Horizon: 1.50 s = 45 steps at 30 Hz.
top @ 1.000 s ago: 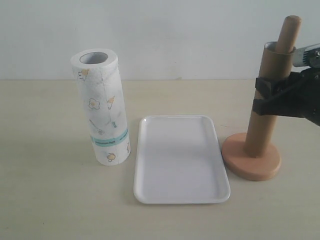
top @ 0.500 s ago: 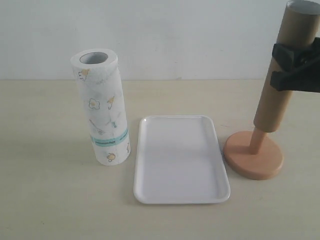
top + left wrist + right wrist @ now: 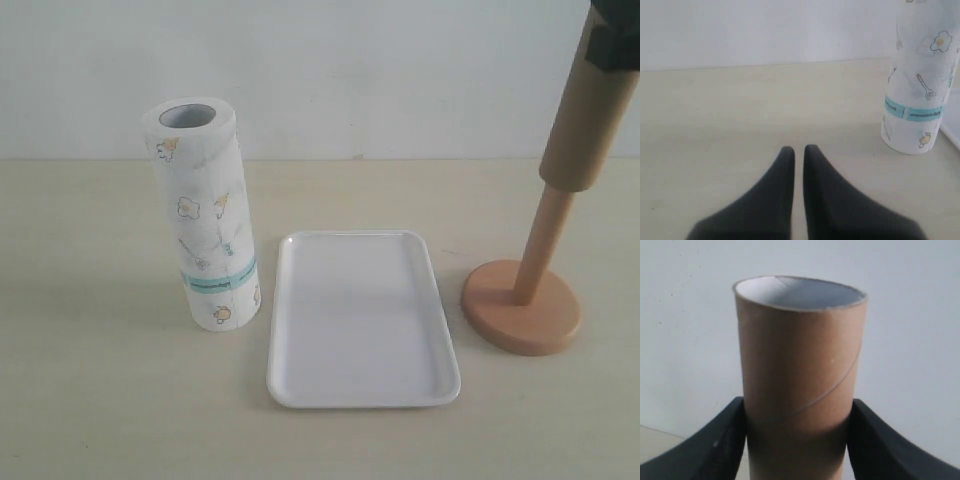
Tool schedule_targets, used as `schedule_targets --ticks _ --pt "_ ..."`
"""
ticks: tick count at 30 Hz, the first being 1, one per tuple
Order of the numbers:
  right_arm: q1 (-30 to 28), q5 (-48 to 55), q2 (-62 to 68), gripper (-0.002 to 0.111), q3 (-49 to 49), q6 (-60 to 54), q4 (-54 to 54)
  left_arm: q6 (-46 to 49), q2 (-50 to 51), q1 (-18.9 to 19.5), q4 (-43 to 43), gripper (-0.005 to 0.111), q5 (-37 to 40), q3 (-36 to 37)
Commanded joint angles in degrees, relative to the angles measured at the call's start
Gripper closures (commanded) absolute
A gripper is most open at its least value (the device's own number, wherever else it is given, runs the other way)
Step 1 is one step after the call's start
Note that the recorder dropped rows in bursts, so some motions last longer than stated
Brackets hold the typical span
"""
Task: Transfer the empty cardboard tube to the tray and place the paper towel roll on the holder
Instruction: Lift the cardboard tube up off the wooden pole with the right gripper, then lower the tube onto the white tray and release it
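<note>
Right gripper clamped the long brown cardboard tube, its lower end around the pole of the light wooden disc-based holder; left gripper, fingers nearly together, held nothing.

The tabletop lies bare along its near and left edges. The roll, tray and stand line the middle with narrow gaps; the tube caps the stand's pole.
</note>
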Motion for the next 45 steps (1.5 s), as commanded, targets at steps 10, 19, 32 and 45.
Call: schedule_targets --ticks 10,19,32,45 --pt "0.0 7.7 -0.7 0.108 -14.9 2.3 0.1 0.3 -0.1 0.2 -0.6 0.101 -0.3 0.2" --pt "0.6 11.5 -0.7 0.108 -23.2 3.4 0.1 0.3 -0.1 0.2 -0.6 0.101 -0.3 0.2" --pt "15.3 20.6 -0.4 0.108 -27.8 1.3 -1.4 0.3 -0.1 0.2 -0.6 0.101 -0.3 0.2" --pt "29.5 28.0 10.2 0.109 -18.4 3.8 -0.7 0.3 -0.1 0.2 -0.6 0.101 -0.3 0.2"
